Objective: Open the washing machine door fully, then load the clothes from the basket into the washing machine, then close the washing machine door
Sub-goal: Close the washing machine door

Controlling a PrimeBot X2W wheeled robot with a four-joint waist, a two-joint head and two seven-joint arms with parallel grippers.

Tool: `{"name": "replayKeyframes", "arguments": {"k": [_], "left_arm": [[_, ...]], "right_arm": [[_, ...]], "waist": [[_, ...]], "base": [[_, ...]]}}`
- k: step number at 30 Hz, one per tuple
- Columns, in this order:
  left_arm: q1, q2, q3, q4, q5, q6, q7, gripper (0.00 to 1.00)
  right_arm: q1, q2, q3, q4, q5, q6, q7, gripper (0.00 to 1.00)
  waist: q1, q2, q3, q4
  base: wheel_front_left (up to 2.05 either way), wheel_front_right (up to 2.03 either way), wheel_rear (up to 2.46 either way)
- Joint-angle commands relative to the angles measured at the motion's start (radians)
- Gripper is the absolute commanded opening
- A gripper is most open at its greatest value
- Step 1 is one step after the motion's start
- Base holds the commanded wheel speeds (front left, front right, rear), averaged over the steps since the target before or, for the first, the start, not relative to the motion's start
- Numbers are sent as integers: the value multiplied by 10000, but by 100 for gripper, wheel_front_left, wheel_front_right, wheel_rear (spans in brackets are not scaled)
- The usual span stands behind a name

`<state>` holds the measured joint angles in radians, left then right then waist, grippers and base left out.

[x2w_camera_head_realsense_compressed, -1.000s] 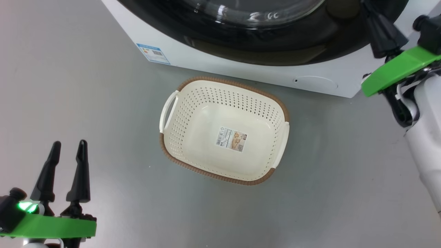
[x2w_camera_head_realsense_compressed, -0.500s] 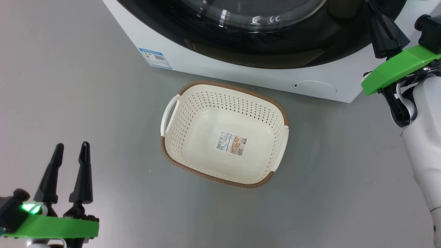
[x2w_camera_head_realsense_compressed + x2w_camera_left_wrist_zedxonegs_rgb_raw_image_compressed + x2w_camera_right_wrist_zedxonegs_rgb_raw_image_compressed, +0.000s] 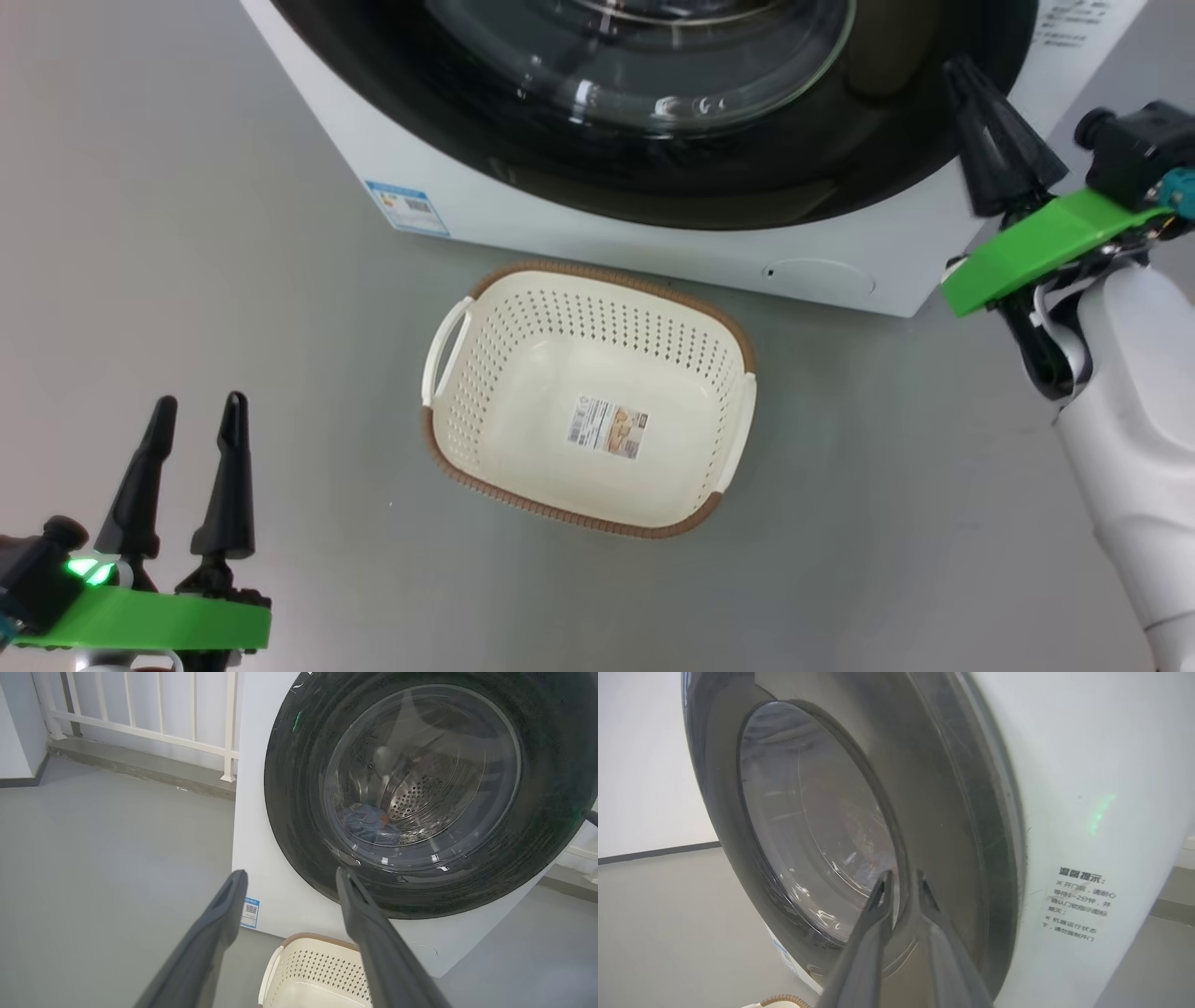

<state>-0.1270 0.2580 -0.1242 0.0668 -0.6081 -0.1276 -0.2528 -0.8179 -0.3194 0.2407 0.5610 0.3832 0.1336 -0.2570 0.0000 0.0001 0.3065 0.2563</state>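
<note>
The washing machine (image 3: 560, 219) stands with its black round door (image 3: 840, 159) shut against its front. Through the door's glass (image 3: 420, 774) in the left wrist view, a blue garment with an orange patch (image 3: 369, 823) lies in the steel drum. The cream basket (image 3: 597, 276) sits on the floor before the machine, holding nothing but its label; its far rim (image 3: 303, 939) also shows under my left fingers. My left gripper (image 3: 196, 403) hovers open at the lower left, well clear of the basket. My right gripper (image 3: 962, 70) is just starting to open and holds nothing, its tips (image 3: 902, 877) close against the door's right-hand ring (image 3: 952, 788).
A blue sticker (image 3: 406, 207) and a round cap (image 3: 822, 278) sit low on the machine's front. Printed text (image 3: 1080, 903) marks its white side. A white railing (image 3: 154, 704) on a raised step runs behind the machine's left. Grey floor (image 3: 233, 233) surrounds the basket.
The whole head picture has slid downward, so the camera has moved and more of the door shows. My right gripper stays by the door's right ring. The basket and left gripper have not moved.
</note>
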Motion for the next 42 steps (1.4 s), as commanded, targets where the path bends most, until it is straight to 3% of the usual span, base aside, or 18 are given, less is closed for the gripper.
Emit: {"name": "replayKeyframes", "arguments": {"k": [1,19,29,42], "left_arm": [[14,383,380,-149,89,-31,-90,100],[958,402,232,-289,82,-31,-90,100],[1308,514,344,-364,36,-31,-90,100],[1458,362,518,-407,153,-31,-90,100]], "right_arm": [[309,48,167,-348,148,-29,-46,100],[3221,203,268,-2016,673,-29,-47,100],[4346,356,146,-2679,790,-29,-47,100],[5751,925,-513,-3270,732,-29,-47,100]], "waist": [[0,-1,-321,-185],[0,-1,-2185,-1564],[0,-1,-2540,-2350],[0,-1,-2703,-2798]], "base": [[0,0,0],[0,0,0],[0,0,0],[0,0,0]]}}
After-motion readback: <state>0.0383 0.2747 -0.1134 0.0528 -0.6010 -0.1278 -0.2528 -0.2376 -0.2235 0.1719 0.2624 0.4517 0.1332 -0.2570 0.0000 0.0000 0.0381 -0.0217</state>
